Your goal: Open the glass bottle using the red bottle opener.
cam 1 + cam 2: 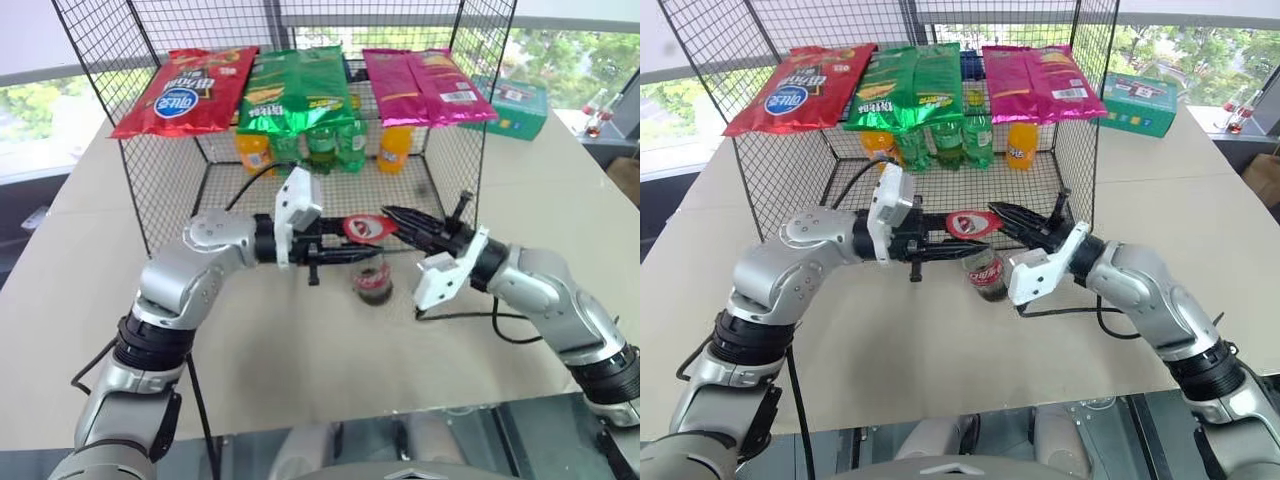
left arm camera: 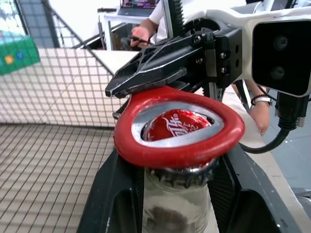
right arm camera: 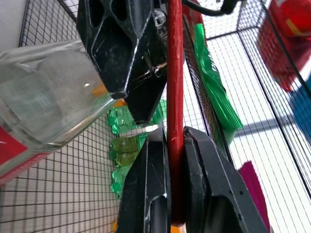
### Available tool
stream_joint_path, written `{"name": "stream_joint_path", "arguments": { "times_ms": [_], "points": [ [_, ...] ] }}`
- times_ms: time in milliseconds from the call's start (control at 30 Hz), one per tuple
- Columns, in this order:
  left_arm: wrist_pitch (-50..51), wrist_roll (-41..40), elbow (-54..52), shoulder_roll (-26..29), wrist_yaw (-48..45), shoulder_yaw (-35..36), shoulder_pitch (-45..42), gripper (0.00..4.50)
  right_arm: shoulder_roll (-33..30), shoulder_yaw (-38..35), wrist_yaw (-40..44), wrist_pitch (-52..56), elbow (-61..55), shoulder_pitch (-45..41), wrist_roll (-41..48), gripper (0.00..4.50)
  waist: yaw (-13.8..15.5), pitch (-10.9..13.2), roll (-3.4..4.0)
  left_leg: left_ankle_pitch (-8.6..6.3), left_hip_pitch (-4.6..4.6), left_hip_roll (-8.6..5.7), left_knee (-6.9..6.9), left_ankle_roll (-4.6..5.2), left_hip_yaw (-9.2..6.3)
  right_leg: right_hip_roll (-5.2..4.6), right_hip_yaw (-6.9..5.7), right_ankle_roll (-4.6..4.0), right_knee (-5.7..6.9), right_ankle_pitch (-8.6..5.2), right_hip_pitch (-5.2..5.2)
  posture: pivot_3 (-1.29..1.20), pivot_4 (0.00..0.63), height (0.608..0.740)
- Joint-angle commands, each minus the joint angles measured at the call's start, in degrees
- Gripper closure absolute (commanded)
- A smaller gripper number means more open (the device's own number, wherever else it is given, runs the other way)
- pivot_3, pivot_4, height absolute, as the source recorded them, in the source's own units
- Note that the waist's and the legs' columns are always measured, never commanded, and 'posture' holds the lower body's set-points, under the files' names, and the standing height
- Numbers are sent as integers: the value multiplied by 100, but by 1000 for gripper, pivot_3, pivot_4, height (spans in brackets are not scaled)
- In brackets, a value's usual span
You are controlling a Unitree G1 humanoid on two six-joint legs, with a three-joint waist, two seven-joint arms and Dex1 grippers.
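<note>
Your left pincer clamped the glass bottle at its neck; your right pincer pinched the red bottle opener, ring over the cap.

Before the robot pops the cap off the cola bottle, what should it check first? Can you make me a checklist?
1. Left gripper shut on the glass cola bottle at its neck: ok.
2. Right gripper pinching the red bottle opener by its handle: ok, the flat handle sits tight between both fingers.
3. Opener's ring set over the red cap: ok, the cap shows through the ring in the left wrist view.
4. Ring's edge hooked under the cap's crimped rim: cannot tell, the ring hides that spot.
5. Cap on the bottle: ok, not yet pried off.
6. Wire cage with soda bottles apart from both arms: cannot tell, it stands close behind the grippers.
</note>
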Motion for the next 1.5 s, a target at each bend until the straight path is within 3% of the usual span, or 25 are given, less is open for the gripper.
{"name": "stream_joint_path", "arguments": {
  "times_ms": [33, 267, 600, 800, 1033, 1500],
  "points": [
    [-119, 357, 349, 44, -71, -121, 289, 3340, -425, -765, -70, 316, 279, 544, -215, 4500, 9, -1, 0, 0, 9, 0, 0, 0, 2, 0, 2, 0, 1, 0, 7, 0, 150, 740],
    [-543, 581, 793, -64, -132, -230, 267, 3342, -635, -891, -221, 252, 347, 821, -261, 4500, 24, -9, 2, 0, 45, 0, 2, 0, 1, 3, -1, 1, 0, 0, 42, 0, 150, 740],
    [-859, 844, 1172, -266, -166, -342, 293, 3367, -932, -1004, 59, 66, 454, 504, -313, 4500, -29, -21, 10, 0, 114, 9, 1, -1, 8, 4, 8, 3, 15, 0, 113, 0, 150, 740],
    [-964, 877, 1265, -410, -147, -354, 235, 3367, -599, -1247, 279, 625, 100, 372, 394, 4500, -18, -22, 5, 0, 131, 9, 1, -1, 3, 4, 1, 4, 13, 0, 136, 0, 150, 740],
    [-983, 864, 1279, -482, -131, -347, 152, 3367, -296, -1317, 511, 832, -633, 779, 962, 4500, 0, -21, 6, 0, 125, 8, 1, -1, -7, -4, -6, 3, 7, 0, 134, 0, 150, 740],
    [-968, 837, 1311, -579, -116, -285, 13, 3367, -194, -1210, 799, 772, -1245, 955, 1235, 4500, -10, -19, 5, 0, 125, 8, 1, -1, -8, -3, -7, 4, 6, 0, 134, 0, 150, 740]
  ]
}}
